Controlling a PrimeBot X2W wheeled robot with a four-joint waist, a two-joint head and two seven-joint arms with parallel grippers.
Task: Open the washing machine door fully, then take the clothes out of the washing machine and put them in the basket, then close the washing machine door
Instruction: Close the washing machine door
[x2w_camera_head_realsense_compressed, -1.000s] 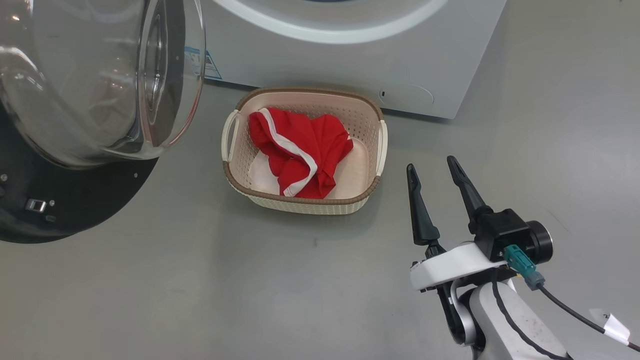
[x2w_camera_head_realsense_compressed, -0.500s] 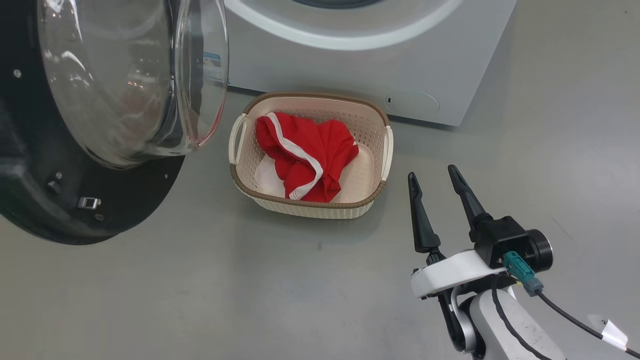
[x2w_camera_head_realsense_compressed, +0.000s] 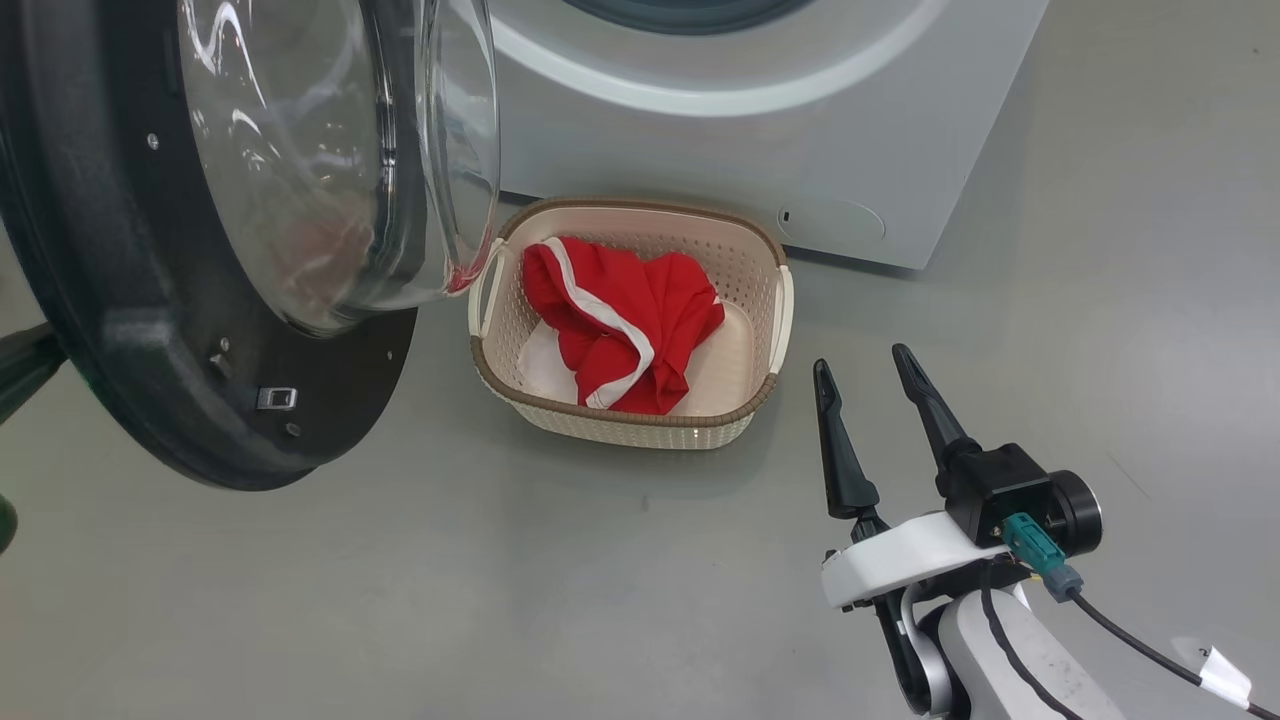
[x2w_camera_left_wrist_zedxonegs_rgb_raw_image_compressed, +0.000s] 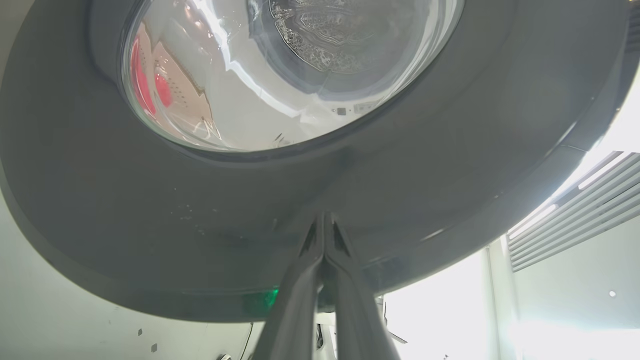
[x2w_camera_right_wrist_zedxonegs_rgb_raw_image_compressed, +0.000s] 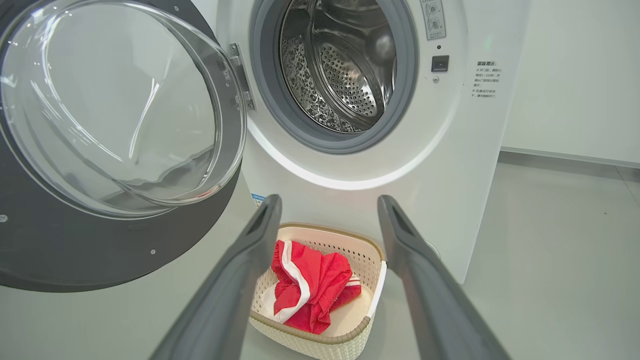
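At the upper left of the head view, the washing machine door (x2w_camera_head_realsense_compressed: 110, 300) stands part-way swung. Its glass bowl overlaps the left handle of the basket (x2w_camera_head_realsense_compressed: 630, 418), which sits mid-frame just in front of the washing machine (x2w_camera_head_realsense_compressed: 700, 140), the clothes (x2w_camera_head_realsense_compressed: 620, 320) heaped red inside. At lower right the right gripper (x2w_camera_head_realsense_compressed: 861, 358) hovers over the floor (x2w_camera_head_realsense_compressed: 400, 600), fingers spread wide, holding nothing.

In the left wrist view, the left gripper (x2w_camera_left_wrist_zedxonegs_rgb_raw_image_compressed: 324, 222) is pinched together and empty, tips on the door's dark rim at centre frame.

In the right wrist view, the drum (x2w_camera_right_wrist_zedxonegs_rgb_raw_image_compressed: 345, 70) at top centre looks empty. I judge the closing step is in hand. Next the left gripper draws back from the door. The basket lies near the door's sweep, and I cannot tell whether the door clears it.
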